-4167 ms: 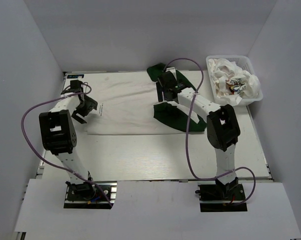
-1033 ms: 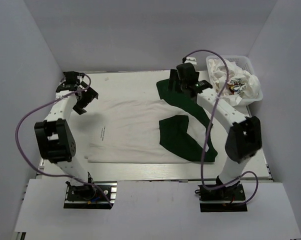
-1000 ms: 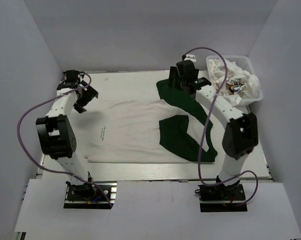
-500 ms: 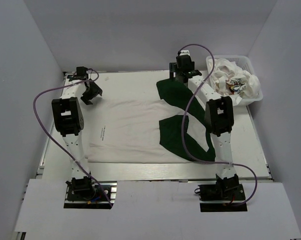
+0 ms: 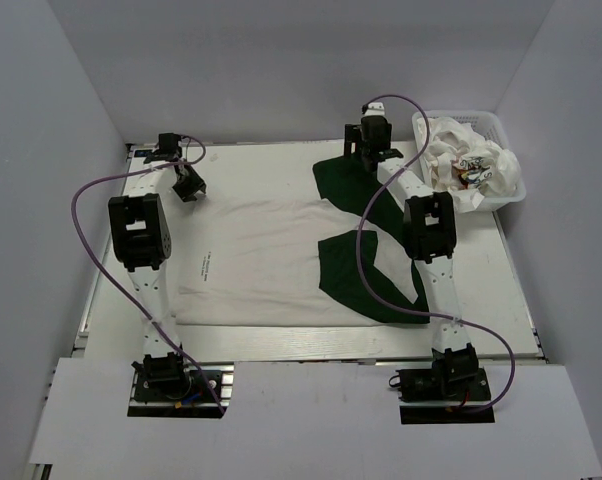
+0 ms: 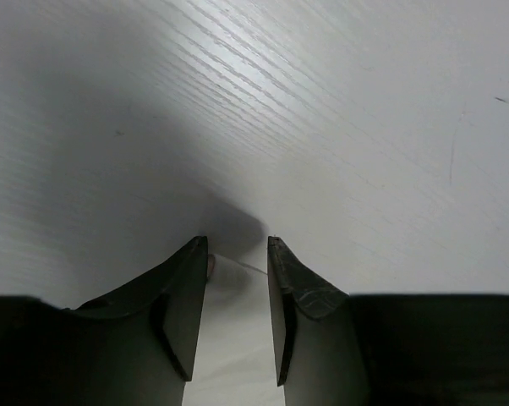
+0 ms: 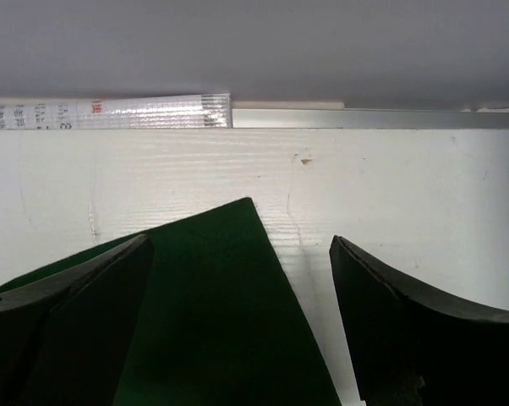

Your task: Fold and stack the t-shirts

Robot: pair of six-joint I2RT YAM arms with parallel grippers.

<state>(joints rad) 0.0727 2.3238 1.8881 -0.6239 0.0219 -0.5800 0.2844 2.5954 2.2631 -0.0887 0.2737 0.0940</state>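
Both arms reach far out across the white wood-grain table (image 5: pixel 281 342), their 2 wrists bent down at its far edge.

The left gripper (image 5: pixel 188 185) is low near the table's far-left corner, at the far corner of the spread white cloth t-shirt with dark green sleeves and black printed text (image 5: pixel 261 250). This shirt lies flat across the middle of the table. The right gripper (image 5: pixel 369 152) is at the middle of the table's far edge, over the far dark green sleeve (image 5: pixel 346 185). The other green sleeve (image 5: pixel 361 275) lies nearer the table's front edge.

The left wrist view shows what the top view cannot: the left gripper (image 6: pixel 238 241) has its 2 dark fingers (image 6: pixel 187 296) drawn to a narrow gap, with an edge of white cloth (image 6: pixel 229 275) between them on the table (image 6: pixel 322 101). Whether they pinch the cloth I cannot tell.

The right wrist view shows the right gripper (image 7: pixel 240 244) spread wide, 1 finger on each side of the pointed tip of the green sleeve (image 7: pixel 221 321), touching nothing. Beyond lies bare table (image 7: pixel 407 186) and a pale marked strip (image 7: pixel 111 112) along its far edge.

Only the top view shows the white plastic lattice basket (image 5: pixel 451 114) at the table's far-right corner, holding crumpled white t-shirts with small colourful prints (image 5: pixel 461 160).
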